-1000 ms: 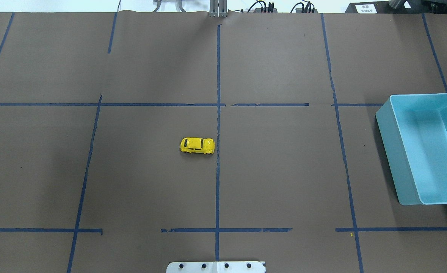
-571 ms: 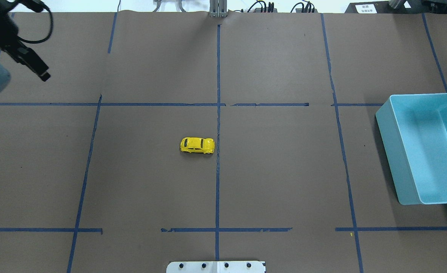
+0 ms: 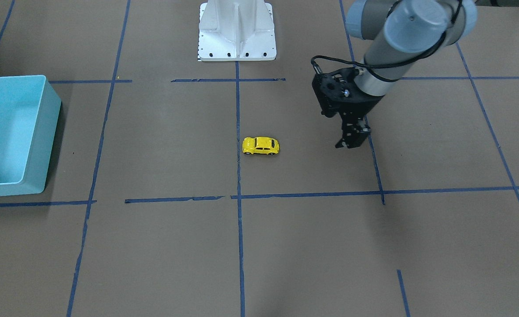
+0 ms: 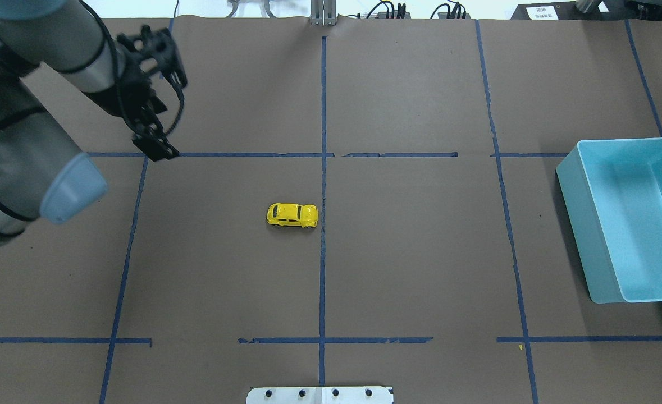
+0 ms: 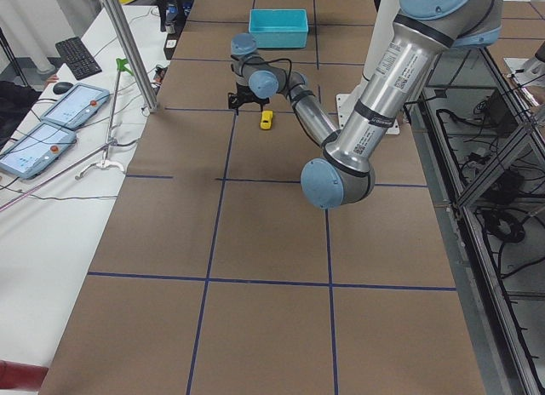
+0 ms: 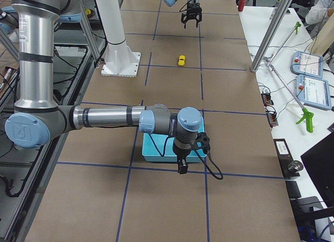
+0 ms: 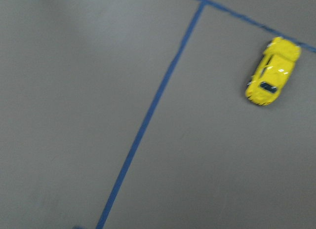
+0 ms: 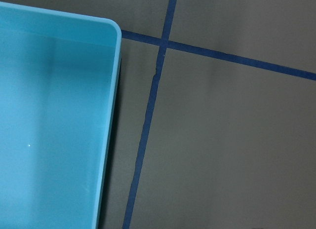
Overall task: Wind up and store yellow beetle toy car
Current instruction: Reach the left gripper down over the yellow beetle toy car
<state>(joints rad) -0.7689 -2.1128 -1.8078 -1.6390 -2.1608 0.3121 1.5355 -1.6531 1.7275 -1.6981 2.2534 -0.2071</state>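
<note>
Counting: one right gripper (image 6: 182, 168) at the one light-blue bin (image 4: 582, 224); its claw is open. One yellow beetle toy car (image 4: 292, 215) mid-table on its wheels, just left of the centre tape (image 4: 322, 269), unmoved. One left gripper (image 4: 159, 148), fingers spread, has come in farther back-left, well apart from it.

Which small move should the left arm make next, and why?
Probably carry the left claw across until it is above the yellow beetle toy car. The car stands on its wheels beside the middle tape line, untouched, and the claw hangs well to one side of it, so no grasp is possible yet.
</note>
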